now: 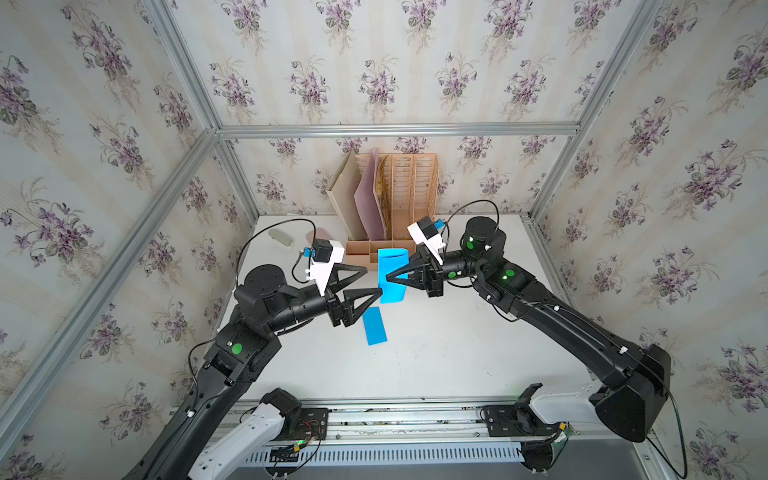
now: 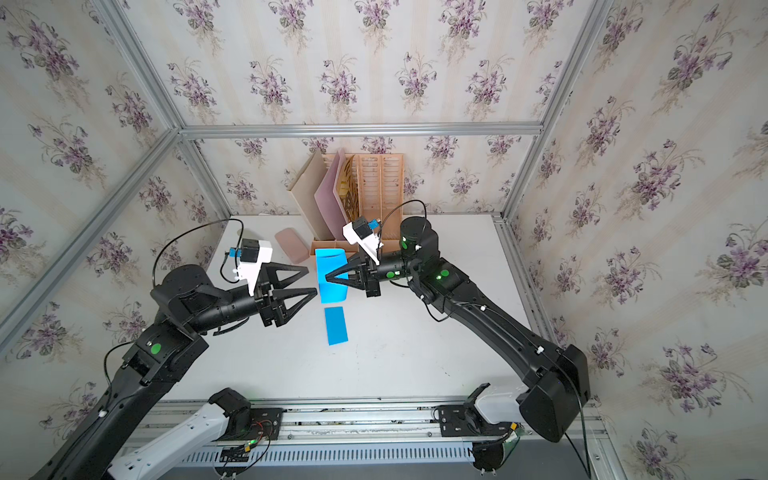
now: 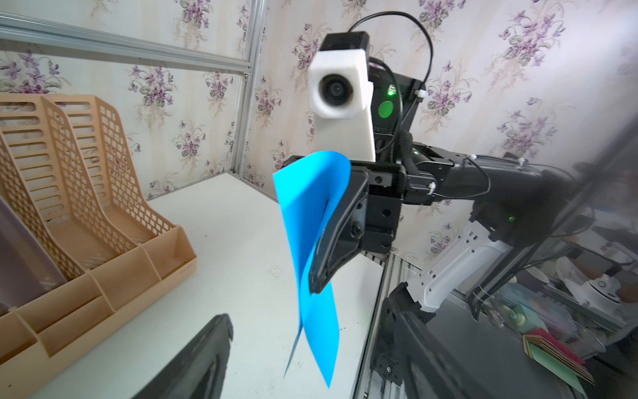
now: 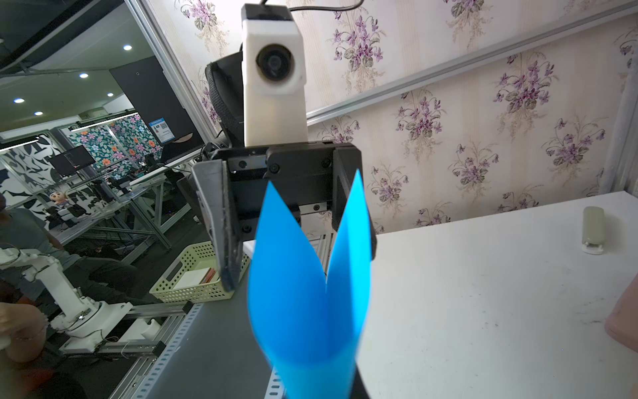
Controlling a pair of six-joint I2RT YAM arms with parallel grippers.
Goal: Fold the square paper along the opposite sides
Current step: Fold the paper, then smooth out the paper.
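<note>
two grippers meet at a blue paper [image 1: 392,262] held above the table [image 1: 449,353].
right gripper [image 1: 388,277] pinches the blue paper, bent loosely double, in mid-air before the file rack [image 1: 409,199]; left gripper [image 1: 374,280] stands spread just beside its edge. a folded blue strip [image 1: 375,326] lies on the table nearby. a blue poster [image 4: 161,127] outside bears writing too small to read.

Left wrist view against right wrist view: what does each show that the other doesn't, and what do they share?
Only the left wrist view: the peach file rack and the right fingers shut on the blue paper. Only the right wrist view: a small cream object on the white table, and a pale mesh basket beyond it. Both: the left fingers spread open, and the blue paper, bent over, above the white table.
</note>
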